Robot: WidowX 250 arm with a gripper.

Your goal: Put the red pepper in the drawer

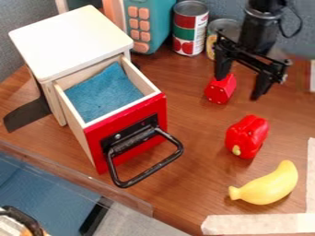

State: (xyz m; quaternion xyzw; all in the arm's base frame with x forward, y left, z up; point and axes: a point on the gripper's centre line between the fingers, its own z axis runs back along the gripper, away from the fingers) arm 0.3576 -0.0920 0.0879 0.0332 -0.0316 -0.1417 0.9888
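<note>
The jaws (239,87) hang wide apart over the bench (194,182), near a red block (220,90). The pepper (246,134) lies on the bench between block and banana (271,186), outside the open drawer (95,140).

Place: you seem to be at a robot lab's test station, set up on a wood-grain worktop (190,184).
Robot arm (257,32): black, with exposed joints and a loose cable, it gives you the lab clue.
Pale tape (258,224): strips form a corner on the surface, as if marking out an area for you.
Props: you see a miniature drawer cabinet (71,39), a glossy, toy-like pepper (247,137) and a banana (267,185) alongside food cans (191,27).
</note>
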